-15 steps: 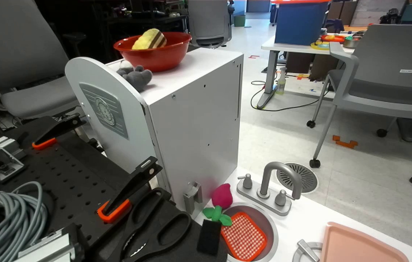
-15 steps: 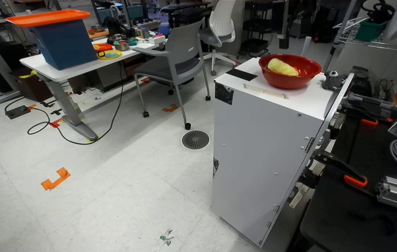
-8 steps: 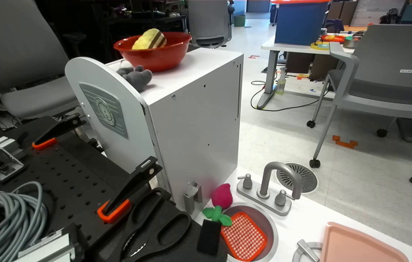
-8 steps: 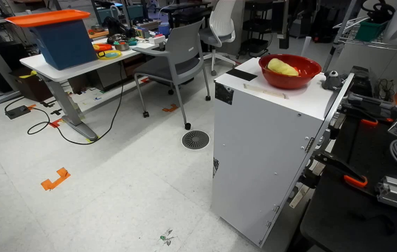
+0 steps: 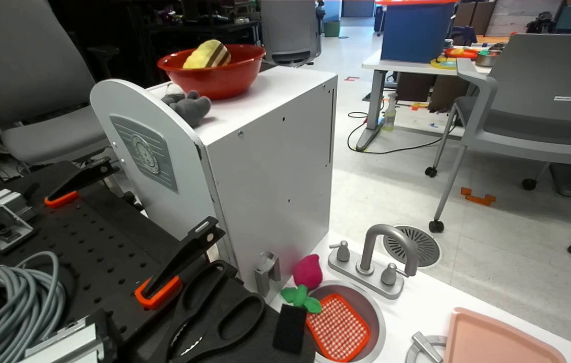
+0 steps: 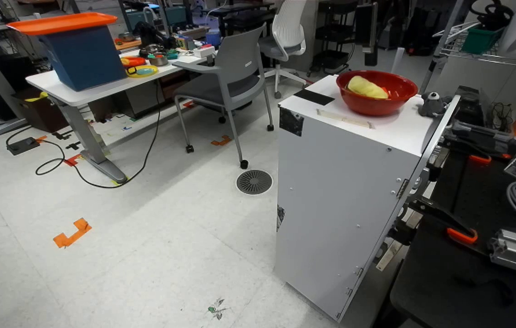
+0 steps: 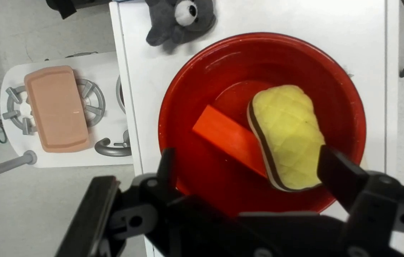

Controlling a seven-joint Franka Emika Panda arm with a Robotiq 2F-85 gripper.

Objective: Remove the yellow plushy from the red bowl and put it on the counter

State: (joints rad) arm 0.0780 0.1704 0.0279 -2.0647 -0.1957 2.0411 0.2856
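Note:
The yellow plushy [image 7: 289, 132], with a brown stripe along one edge, lies in the red bowl [image 7: 202, 82]. The plushy [image 5: 206, 54] [image 6: 366, 87] and bowl [image 5: 219, 83] [image 6: 376, 107] show in both exterior views, on top of the tall white cabinet [image 5: 280, 156]. My gripper [image 7: 249, 166] is open and empty in the wrist view, its fingers spread over the bowl. The right finger overlaps the plushy's edge in that view; I cannot tell the height between them. The counter [image 7: 107, 64] is low, beyond the cabinet, and shows in an exterior view [image 5: 429, 307].
An orange block [image 7: 228, 137] lies in the bowl, partly under the plushy. A dark grey plush animal [image 7: 182, 21] sits beside the bowl. The counter has a faucet [image 5: 368, 249], a salmon tray [image 5: 497, 338], a basin with a mesh piece [image 5: 340, 327] and a pink plush [image 5: 308, 272].
In an exterior view, a dark upright shape above the bowl, possibly part of my arm, has shifted slightly right and down. The plushy and bowl have not moved.

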